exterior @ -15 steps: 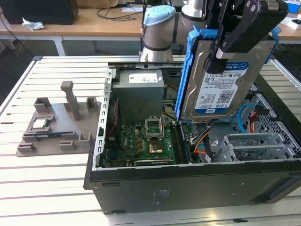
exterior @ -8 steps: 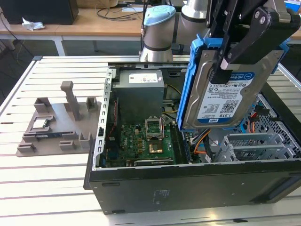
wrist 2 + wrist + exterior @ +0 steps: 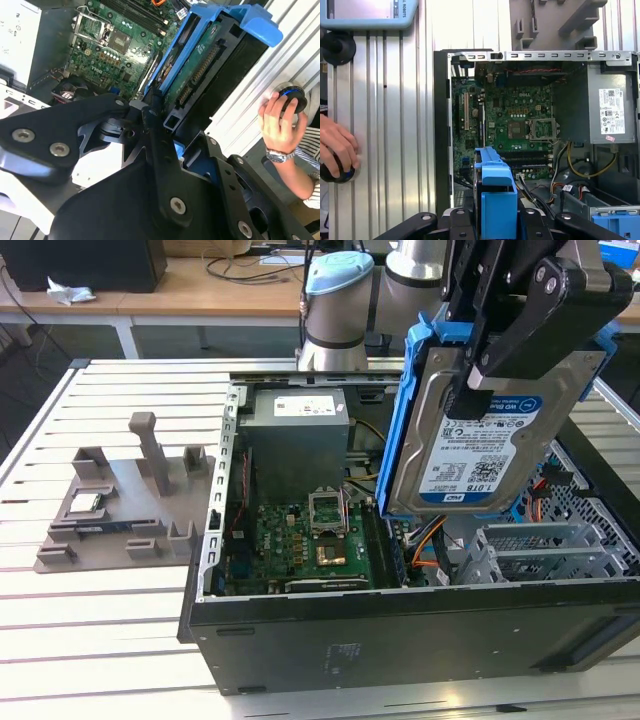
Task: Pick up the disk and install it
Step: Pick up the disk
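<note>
Exterior view: hand (image 3: pixel 472 380) gripped the disk (image 3: pixel 490 460) at its top edge, label facing the camera.
Disk position: held aloft, tilted, above the open computer case (image 3: pixel 400 630) on the tabletop (image 3: pixel 100 640).

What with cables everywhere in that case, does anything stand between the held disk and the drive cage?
Nothing solid visible: the gripper holds the disk upright above the open case. Loose cables lie under it beside the silver drive cage and might snag.
</note>
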{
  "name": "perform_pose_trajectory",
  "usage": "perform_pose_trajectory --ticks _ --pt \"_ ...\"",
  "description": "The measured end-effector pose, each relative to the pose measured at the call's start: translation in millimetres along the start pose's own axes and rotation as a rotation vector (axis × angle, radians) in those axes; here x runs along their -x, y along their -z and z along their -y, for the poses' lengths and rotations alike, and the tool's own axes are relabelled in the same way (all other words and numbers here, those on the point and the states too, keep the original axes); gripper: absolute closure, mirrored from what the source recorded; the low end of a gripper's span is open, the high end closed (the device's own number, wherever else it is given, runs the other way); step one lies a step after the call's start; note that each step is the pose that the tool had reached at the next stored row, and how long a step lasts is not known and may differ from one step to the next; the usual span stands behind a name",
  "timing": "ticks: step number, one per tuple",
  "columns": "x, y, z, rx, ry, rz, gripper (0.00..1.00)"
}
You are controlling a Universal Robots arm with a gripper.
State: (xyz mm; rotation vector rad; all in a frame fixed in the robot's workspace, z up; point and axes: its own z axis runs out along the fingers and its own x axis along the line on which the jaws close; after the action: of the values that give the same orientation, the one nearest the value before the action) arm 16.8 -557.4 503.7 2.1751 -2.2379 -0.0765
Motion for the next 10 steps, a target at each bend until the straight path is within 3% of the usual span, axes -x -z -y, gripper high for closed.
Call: perform_pose_trajectory --ticks 3,10 --pt "0.0 0.0 1.2 0.0000 0.000 -0.0001 0.63" --pt "0.4 0.6 14.9 0.0000 0.000 -0.0001 0.63"
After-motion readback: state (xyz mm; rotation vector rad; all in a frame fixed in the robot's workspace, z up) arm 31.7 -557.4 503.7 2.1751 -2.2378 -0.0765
